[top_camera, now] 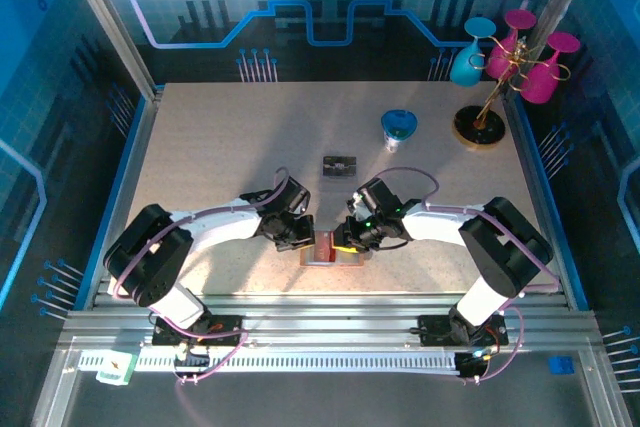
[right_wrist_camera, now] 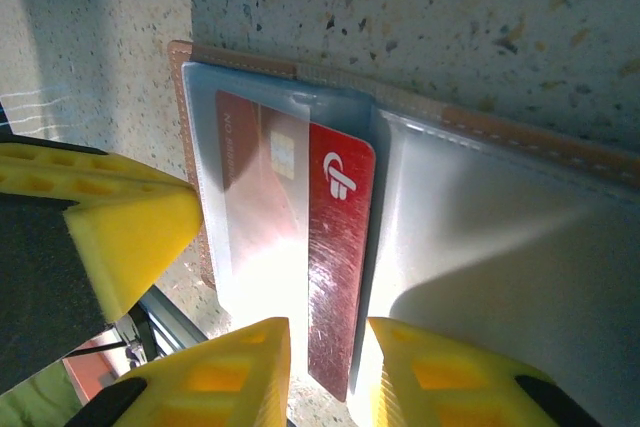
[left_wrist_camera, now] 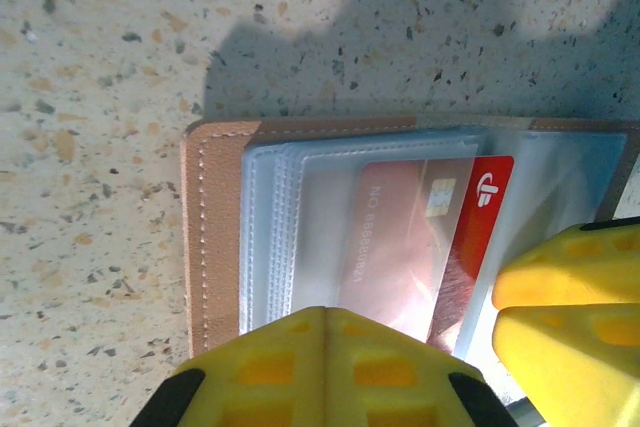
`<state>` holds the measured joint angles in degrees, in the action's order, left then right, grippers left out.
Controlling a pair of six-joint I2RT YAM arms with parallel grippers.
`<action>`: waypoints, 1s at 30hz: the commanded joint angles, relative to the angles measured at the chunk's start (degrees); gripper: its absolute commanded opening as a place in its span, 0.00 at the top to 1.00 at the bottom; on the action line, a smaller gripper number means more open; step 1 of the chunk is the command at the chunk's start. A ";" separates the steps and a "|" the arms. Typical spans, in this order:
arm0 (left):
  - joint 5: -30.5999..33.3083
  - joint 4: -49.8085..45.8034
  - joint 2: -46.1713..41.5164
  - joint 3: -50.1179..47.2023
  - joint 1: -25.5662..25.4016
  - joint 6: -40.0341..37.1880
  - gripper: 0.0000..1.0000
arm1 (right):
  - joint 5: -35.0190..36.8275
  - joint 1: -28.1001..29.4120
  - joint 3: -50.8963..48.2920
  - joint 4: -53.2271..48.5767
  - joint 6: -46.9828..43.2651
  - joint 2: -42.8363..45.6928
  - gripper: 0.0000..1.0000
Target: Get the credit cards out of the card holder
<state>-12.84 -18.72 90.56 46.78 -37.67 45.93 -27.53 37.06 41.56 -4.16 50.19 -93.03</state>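
Observation:
The card holder (top_camera: 330, 255) lies open on the table near the front edge, tan rim (left_wrist_camera: 215, 227) outside, clear pockets inside. A red card (left_wrist_camera: 440, 237) sits half out of a pocket, its bare end (right_wrist_camera: 338, 247) pointing at the right wrist camera. My left gripper (left_wrist_camera: 326, 332) is shut, its yellow tips pressed down on the pocket side of the holder. My right gripper (right_wrist_camera: 328, 352) is open, one finger on each side of the red card's end. A dark grey-black card (top_camera: 340, 164) lies flat on the table behind. No yellow card shows.
A blue cup (top_camera: 399, 127) stands behind and to the right. A stand (top_camera: 487, 97) with pink and blue glasses fills the far right corner. The metal rail (top_camera: 320, 302) runs just in front of the holder.

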 commanded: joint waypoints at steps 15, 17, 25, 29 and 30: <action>-1.66 0.46 2.51 -0.91 -0.53 -1.02 0.97 | -0.78 0.30 1.59 -0.48 0.43 -2.66 0.74; -1.87 0.70 2.75 -1.00 -0.52 -0.99 0.97 | -0.34 0.32 1.59 -0.82 0.32 -2.74 0.74; -2.30 0.63 3.30 -0.86 -0.81 -1.20 0.98 | -1.41 0.30 0.45 2.39 1.78 -2.68 0.76; -1.89 0.20 3.31 -0.90 -0.75 -1.30 0.98 | -1.39 0.11 0.54 1.97 1.72 -1.81 0.79; -1.67 -0.06 3.31 -0.90 -0.75 -1.28 0.97 | -1.31 0.02 0.63 1.67 1.62 -1.52 0.80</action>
<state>-14.41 -16.67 92.53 46.72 -38.02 45.93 -27.92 37.10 41.95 -2.46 51.48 -95.26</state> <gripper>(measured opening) 0.044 0.204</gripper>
